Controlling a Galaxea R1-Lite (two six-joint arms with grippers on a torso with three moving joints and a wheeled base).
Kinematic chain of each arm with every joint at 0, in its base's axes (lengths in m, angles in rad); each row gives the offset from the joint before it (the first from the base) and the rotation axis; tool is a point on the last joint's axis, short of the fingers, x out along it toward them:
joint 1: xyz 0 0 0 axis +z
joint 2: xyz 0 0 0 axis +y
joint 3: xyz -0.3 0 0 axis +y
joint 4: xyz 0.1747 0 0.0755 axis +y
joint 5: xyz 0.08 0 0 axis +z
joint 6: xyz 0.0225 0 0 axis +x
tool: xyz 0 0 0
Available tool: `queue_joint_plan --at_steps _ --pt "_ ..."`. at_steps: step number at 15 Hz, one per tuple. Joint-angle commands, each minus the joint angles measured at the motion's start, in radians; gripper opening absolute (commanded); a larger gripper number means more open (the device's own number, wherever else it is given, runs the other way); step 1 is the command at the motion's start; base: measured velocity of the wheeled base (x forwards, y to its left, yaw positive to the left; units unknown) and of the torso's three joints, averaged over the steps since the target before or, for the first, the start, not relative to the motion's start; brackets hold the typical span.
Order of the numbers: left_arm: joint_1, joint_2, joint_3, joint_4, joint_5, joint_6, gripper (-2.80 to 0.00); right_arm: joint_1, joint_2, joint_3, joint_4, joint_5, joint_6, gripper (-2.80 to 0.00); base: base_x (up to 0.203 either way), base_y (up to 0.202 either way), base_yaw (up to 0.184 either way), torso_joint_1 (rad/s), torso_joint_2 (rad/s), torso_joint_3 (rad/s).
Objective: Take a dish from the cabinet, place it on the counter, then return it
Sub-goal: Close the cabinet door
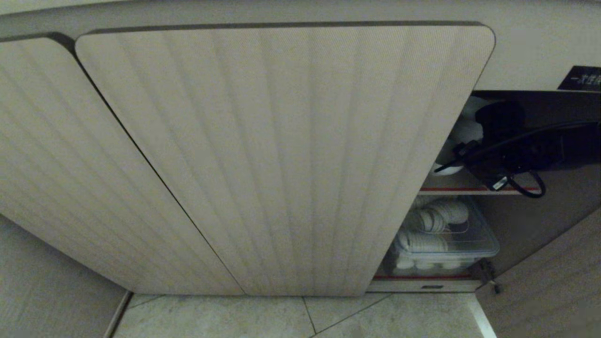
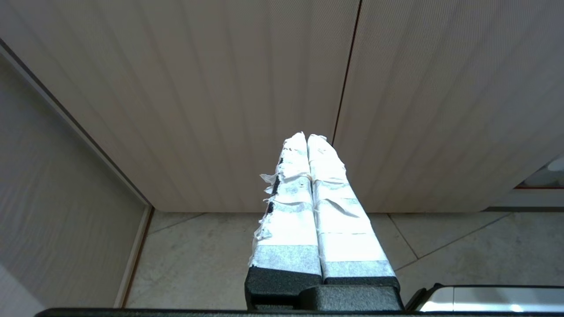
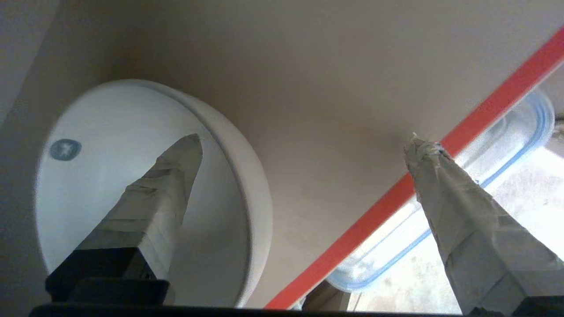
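Note:
The cabinet (image 1: 281,155) has ribbed beige doors, and its right-hand side stands open. On its upper, red-edged shelf (image 3: 396,193) sits the dish (image 3: 132,185), a white bowl with a small blue mark; it also shows partly behind the arm, the dish (image 1: 462,136). My right gripper (image 3: 305,141) is inside the cabinet, open wide. One taped finger (image 3: 154,202) lies over the bowl's hollow, the other finger (image 3: 458,211) is far off over the shelf edge, and the bowl's rim is between them, ungripped. My left gripper (image 2: 307,137) is shut and empty before the closed doors. The counter is out of view.
On the lower shelf a clear plastic box (image 1: 446,239) holds several white bowls. A black label (image 1: 582,79) sits above the opening. The open door (image 1: 554,281) stands at the right. Tiled floor (image 1: 328,319) runs below the cabinet.

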Motion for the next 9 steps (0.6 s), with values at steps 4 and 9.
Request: queue_joint_plan --at_steps 4,9 --pt "0.000 0.000 0.000 0.000 0.000 -0.001 -2.80 0.000 -0.025 0.048 -0.061 -0.032 -0.065 0.00 0.000 0.000 0.000 0.000 0.00 0.000" --pt "0.000 0.000 0.000 0.000 0.000 -0.001 -2.80 0.000 -0.042 0.072 -0.109 -0.037 -0.102 0.00 0.000 0.000 0.000 0.000 0.00 0.000"
